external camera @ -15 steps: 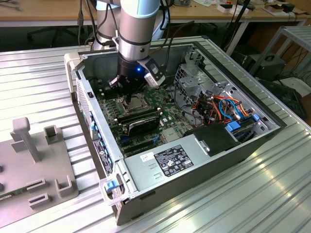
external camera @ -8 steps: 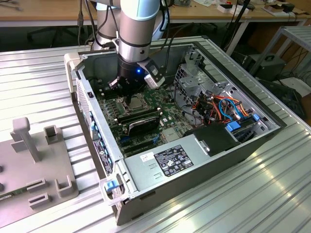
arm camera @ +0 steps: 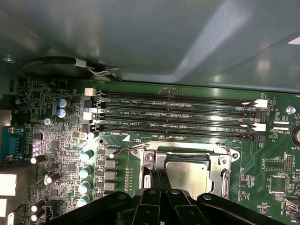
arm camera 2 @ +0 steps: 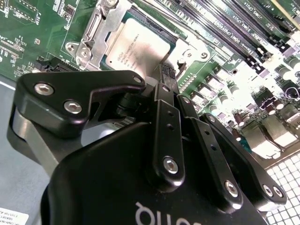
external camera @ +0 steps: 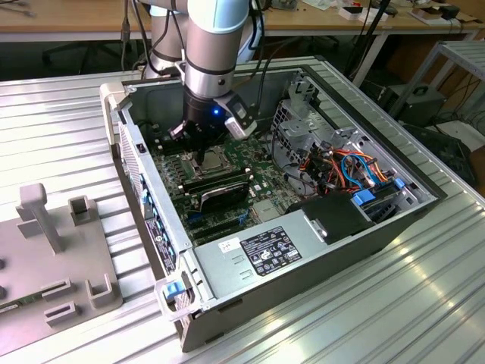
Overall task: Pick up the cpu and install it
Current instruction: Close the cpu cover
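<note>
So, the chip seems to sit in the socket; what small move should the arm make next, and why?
Probably a short lift straight up. The chip lies flat inside the socket frame, and the shut jaws stand right at its edge, so any sideways move could drag it.

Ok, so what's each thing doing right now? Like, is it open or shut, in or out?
computer case: open, lying on its side.
cpu: lying flat in its socket.
gripper: fingers shut, tips at the cpu's edge.
memory slots: look empty.
</note>
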Controlling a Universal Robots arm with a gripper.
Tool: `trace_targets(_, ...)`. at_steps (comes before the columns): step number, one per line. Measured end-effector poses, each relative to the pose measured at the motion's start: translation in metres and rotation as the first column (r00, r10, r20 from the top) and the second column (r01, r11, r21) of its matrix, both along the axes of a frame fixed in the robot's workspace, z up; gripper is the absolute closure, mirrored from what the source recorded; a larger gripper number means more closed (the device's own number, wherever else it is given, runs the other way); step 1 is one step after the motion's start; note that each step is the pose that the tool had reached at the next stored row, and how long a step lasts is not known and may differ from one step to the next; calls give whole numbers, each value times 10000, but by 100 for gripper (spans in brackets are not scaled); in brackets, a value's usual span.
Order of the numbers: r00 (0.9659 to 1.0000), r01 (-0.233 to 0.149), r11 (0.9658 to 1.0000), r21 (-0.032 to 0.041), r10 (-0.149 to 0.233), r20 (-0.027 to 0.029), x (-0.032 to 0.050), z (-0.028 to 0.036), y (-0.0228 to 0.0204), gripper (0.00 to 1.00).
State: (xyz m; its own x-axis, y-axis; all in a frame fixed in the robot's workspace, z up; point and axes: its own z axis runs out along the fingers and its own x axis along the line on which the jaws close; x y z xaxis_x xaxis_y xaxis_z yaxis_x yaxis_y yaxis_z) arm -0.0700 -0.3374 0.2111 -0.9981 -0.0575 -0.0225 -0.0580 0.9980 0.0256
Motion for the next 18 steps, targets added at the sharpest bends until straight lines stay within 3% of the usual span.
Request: trace_targets(18,10000,0,10000,-1,0,-1,-8,-83,-1,89)
